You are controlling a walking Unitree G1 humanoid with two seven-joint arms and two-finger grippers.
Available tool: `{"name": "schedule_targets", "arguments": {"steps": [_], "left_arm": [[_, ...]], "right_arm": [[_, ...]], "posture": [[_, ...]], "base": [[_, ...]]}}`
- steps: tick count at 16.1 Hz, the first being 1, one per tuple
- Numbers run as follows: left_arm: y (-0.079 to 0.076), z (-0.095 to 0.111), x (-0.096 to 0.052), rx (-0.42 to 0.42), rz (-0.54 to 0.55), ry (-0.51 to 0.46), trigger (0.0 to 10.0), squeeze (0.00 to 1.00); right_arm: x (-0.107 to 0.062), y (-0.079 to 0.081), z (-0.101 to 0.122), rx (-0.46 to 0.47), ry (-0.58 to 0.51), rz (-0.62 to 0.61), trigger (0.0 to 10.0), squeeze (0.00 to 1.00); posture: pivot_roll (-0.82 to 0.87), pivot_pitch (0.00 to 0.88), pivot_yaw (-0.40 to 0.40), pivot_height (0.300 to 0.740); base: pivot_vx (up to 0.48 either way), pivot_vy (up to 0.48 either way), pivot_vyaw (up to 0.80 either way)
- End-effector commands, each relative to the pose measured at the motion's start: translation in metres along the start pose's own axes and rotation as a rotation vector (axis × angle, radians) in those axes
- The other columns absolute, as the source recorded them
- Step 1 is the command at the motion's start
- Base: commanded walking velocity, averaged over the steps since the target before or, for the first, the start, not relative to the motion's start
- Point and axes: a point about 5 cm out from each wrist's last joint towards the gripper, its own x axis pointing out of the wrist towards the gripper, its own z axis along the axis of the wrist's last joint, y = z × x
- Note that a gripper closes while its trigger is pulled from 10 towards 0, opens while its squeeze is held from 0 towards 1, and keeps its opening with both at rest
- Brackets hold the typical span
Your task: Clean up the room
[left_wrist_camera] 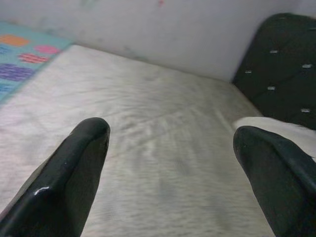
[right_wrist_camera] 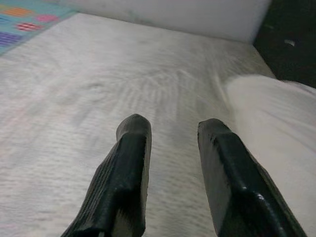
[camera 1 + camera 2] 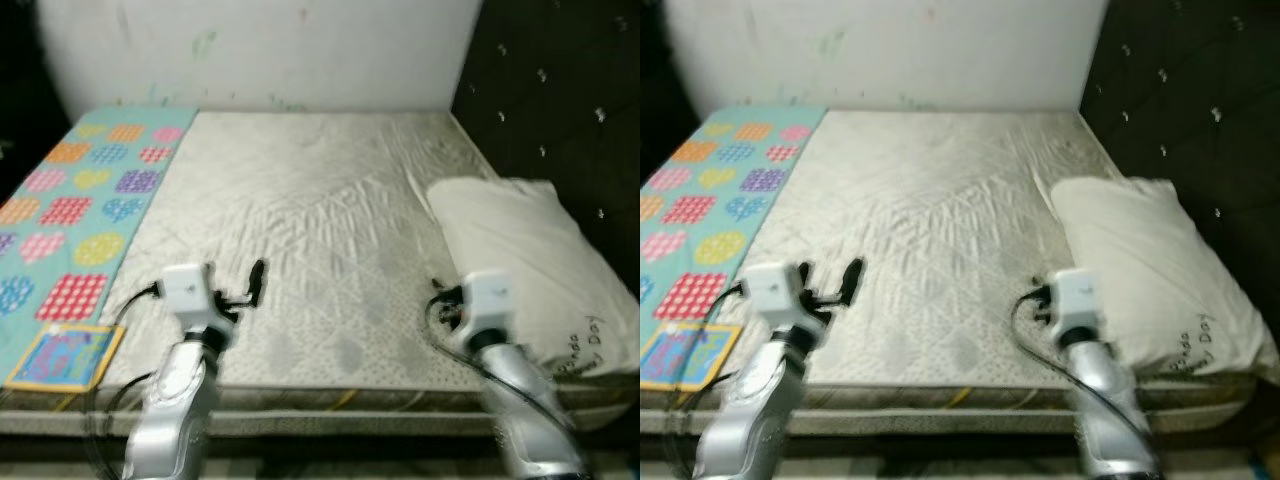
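Mattress (image 3: 320, 230): bare, grey-white quilted fabric, diamond stitching, faintly creased; set against a white wall (image 3: 270, 50) and a dark tufted headboard (image 3: 560, 90).
Mat (image 3: 70, 220): turquoise, printed with gingham hearts and circles, lying along the mattress's left edge.
Pillow (image 3: 530, 260): white, soft, rumpled, on the right side by the headboard; writing near its front corner ended in "Day", the rest illegible.
Book (image 3: 62, 357): flat, square, colourful cover, yellow border, on the mat's near end.
Left gripper (image 1: 173, 163): fingers spread wide, above the mattress.
Right gripper (image 2: 170, 143): fingers a little apart, empty, just beside the pillow.
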Motion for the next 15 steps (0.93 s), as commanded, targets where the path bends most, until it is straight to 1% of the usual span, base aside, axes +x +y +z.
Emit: {"name": "schedule_targets", "arguments": {"steps": [1,2,5,6,7,9,10,11,14,15], "left_arm": [[-0.004,0.004,0.002,-0.004,-0.013,-0.018,10.0,0.0],[-0.004,0.003,0.002,-0.007,-0.01,-0.019,10.0,0.0],[-0.005,0.001,0.001,-0.013,-0.013,-0.012,10.0,0.0],[-0.005,0.0,0.002,-0.015,-0.012,-0.009,10.0,0.0],[-0.004,-0.003,0.003,-0.023,-0.009,-0.002,10.0,0.0],[-0.004,-0.006,0.007,-0.034,-0.007,0.008,10.0,0.0],[-0.005,-0.004,0.009,-0.029,-0.01,0.001,10.0,0.0],[-0.005,-0.001,0.01,-0.024,-0.01,-0.003,10.0,0.0],[-0.001,0.004,0.007,-0.006,0.002,-0.023,10.0,0.0],[0.001,0.005,0.004,-0.009,-0.003,-0.028,10.0,0.0]], "right_arm": [[0.001,-0.002,0.006,-0.083,-0.05,-0.002,10.0,0.0],[0.001,0.004,0.008,-0.107,-0.075,0.037,10.0,0.0],[-0.001,0.015,0.008,-0.003,-0.08,0.063,10.0,0.0],[-0.002,0.016,0.008,0.009,-0.089,0.057,10.0,0.0],[-0.001,0.017,0.008,0.001,-0.1,0.034,10.0,0.0],[0.002,0.019,0.005,0.04,-0.088,0.011,10.0,0.0],[0.004,0.02,0.009,0.066,-0.104,0.009,10.0,0.0],[0.005,0.021,0.012,0.072,-0.117,0.011,10.0,0.0],[0.004,0.02,0.012,0.068,-0.119,0.019,10.0,0.0],[0.004,0.021,0.012,0.07,-0.12,0.019,10.0,0.0]], "posture": [[-0.19,0.016,0.015,0.74],[-0.19,0.011,0.013,0.74],[-0.19,0.001,0.011,0.74],[-0.19,0.001,0.011,0.74],[-0.19,0.002,0.01,0.74],[-0.19,0.0,0.014,0.74],[-0.19,0.0,0.017,0.74],[-0.19,0.006,0.02,0.74],[-0.18,0.007,0.028,0.74],[-0.18,0.011,0.03,0.74]], "base": [[0.0,0.469,0.0],[0.0,0.469,0.0],[0.0,0.467,0.0],[0.0,0.469,0.0],[0.0,0.469,0.0],[0.0,0.469,0.0],[0.0,0.458,0.0],[0.0,0.45,0.0],[0.0,0.312,0.0],[0.0,0.0,0.0]]}}
